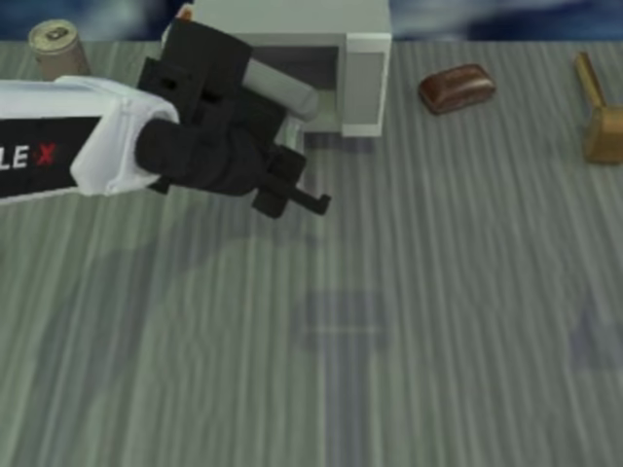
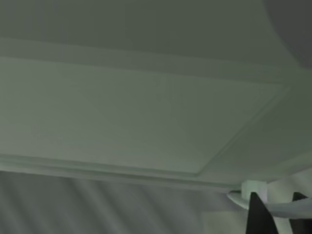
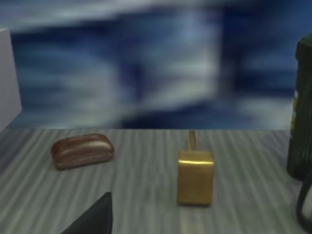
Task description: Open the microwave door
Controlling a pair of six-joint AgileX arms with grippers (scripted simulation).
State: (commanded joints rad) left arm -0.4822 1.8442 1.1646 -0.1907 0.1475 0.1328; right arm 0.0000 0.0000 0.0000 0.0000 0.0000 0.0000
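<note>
The left gripper [image 2: 278,212] has the handle [image 2: 253,187] of the microwave door [image 2: 122,112] between its fingers; I cannot tell whether it is pinching, so it should be pulling along the hinge's arc, not straight back.

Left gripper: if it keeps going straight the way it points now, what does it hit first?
Most likely the microwave door: it fills the wrist view just ahead of the left gripper, by the handle. Depth is hard to judge.

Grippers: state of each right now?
Left gripper: closed on the microwave door handle.
Right gripper: only a fingertip shows; cannot tell.
</note>
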